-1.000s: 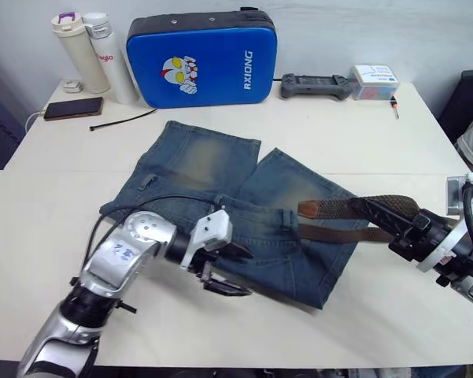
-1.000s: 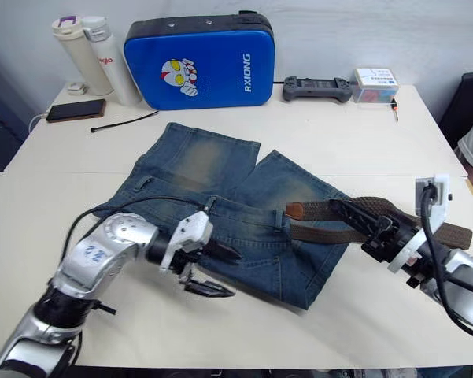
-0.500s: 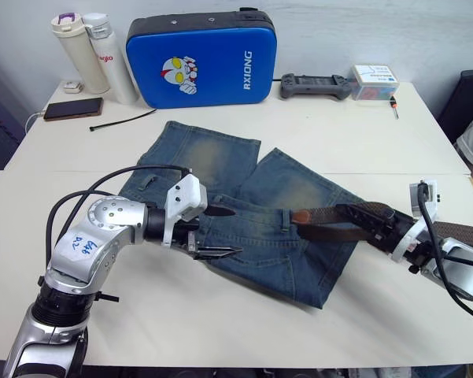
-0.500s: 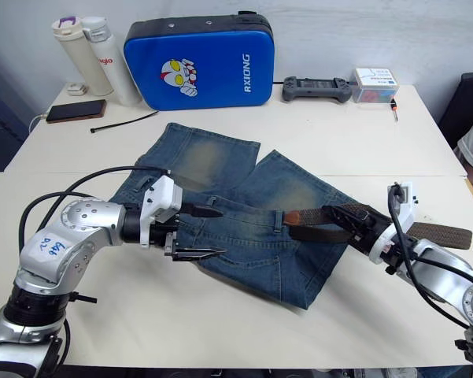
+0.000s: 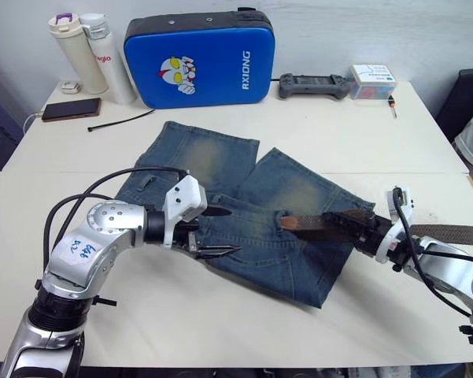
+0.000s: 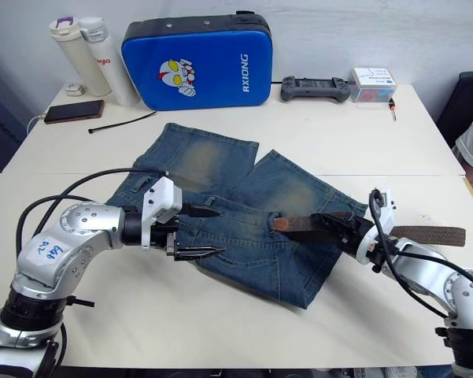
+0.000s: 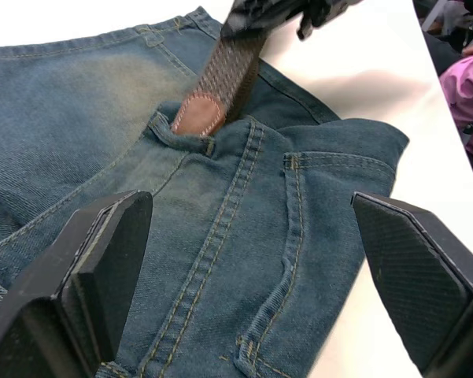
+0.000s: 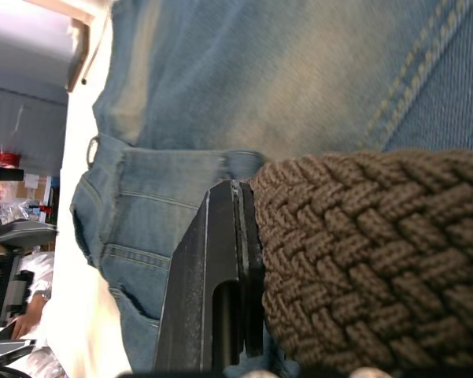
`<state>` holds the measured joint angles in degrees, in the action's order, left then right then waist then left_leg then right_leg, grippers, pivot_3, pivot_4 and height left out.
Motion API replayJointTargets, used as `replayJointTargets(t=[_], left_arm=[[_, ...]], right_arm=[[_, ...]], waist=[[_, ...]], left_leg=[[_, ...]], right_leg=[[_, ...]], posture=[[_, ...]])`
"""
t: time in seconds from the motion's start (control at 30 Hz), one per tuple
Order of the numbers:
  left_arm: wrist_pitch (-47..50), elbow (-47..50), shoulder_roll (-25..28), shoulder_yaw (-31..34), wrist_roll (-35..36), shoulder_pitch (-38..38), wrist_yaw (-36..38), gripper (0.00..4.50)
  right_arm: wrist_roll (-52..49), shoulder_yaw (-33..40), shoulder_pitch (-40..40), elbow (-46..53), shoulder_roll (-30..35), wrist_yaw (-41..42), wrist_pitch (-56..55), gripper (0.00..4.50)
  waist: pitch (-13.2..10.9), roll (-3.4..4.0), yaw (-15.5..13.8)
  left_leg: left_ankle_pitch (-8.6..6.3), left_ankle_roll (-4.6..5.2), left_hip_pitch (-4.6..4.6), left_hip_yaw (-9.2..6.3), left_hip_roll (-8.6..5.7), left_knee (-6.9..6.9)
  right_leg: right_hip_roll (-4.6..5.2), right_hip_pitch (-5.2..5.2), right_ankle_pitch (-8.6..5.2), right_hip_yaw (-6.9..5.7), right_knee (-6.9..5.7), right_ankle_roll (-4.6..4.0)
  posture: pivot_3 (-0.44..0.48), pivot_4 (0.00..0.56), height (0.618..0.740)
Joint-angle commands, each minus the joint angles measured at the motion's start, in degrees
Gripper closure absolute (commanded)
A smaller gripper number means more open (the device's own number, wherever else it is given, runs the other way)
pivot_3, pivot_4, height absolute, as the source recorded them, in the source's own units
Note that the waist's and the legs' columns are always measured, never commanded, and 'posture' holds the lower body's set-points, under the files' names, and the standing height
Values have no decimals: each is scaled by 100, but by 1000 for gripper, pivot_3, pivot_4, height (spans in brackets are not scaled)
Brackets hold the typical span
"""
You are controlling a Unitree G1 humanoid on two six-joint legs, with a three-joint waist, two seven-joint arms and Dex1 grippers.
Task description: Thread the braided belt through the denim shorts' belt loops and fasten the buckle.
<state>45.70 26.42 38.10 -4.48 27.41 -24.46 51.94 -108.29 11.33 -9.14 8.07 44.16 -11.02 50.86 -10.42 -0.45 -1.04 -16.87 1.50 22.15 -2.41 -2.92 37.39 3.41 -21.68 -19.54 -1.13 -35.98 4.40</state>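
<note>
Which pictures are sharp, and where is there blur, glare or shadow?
Left eye view: even light, soft shadow under the denim shorts. Left wrist view: stitching and tan tip of the braided belt sharp, bright table washed out, the left gripper fingers soft up close. Right wrist view: belt weave sharp, background blurred.

silver arms | black cables | white wrist blocks | black claws

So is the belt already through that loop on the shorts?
Just entering: the braided belt's tan tip pokes under a belt loop; the rest trails back to the right gripper.
</note>
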Motion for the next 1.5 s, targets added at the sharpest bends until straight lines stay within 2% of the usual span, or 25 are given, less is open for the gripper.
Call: replayJointTargets(t=[0.03, 0.3, 0.63, 0.8, 0.93, 1.27, 1.5], left_arm=[[40, 354, 49, 166, 151, 176, -164, 57], [104, 649, 61, 233, 283, 479, -448, 57], [0, 554, -72, 83, 229, 322, -631, 57], [-6, 566, -106, 87, 246, 312, -682, 57], [19, 562, -95, 62, 227, 264, -727, 57], [139, 646, 71, 116, 266, 158, -743, 57], [128, 619, 34, 22, 247, 86, -749, 57]], right_arm=[[73, -110, -351, -100, -118, -169, 95, 4500], [278, 215, -564, -361, 156, -290, 335, 4500], [-430, 214, -731, 262, 432, -1178, 279, 4500], [-471, -30, -773, 720, 24, -1634, 92, 4500], [-243, -314, -861, 721, -384, -1799, -164, 4500], [541, -833, -747, 806, -1483, -1716, -388, 4500], [1372, -1017, -910, 471, -2083, -1250, -416, 4500]], waist=[[3, 5, 18], [3, 6, -23], [4, 6, -19], [4, 6, -19], [4, 6, -16], [5, 8, 84], [5, 8, 122]], left_leg=[[0, 0, 0, 0, 0, 0], [1, -1, 2, 0, 0, 0], [0, -1, 3, 1, 0, 0], [0, -1, 3, 1, 0, -1], [0, -1, 2, 1, 0, 0], [3, -6, 2, 2, 0, -10], [5, -9, 4, 5, 0, -14]], right_leg=[[0, 0, 0, 0, 0, 0], [0, -2, -1, 0, 1, -1], [0, -2, -1, 0, 1, -1], [0, -2, -1, 0, 0, -1], [-1, -2, 0, 0, 0, -1], [-1, -13, -2, 2, -6, -4], [-1, -24, -3, 6, -11, -5]], posture=[[0, 150, 740], [0, 150, 740], [0, 150, 740], [0, 150, 740], [0, 150, 740], [0, 150, 740], [0, 150, 740]])
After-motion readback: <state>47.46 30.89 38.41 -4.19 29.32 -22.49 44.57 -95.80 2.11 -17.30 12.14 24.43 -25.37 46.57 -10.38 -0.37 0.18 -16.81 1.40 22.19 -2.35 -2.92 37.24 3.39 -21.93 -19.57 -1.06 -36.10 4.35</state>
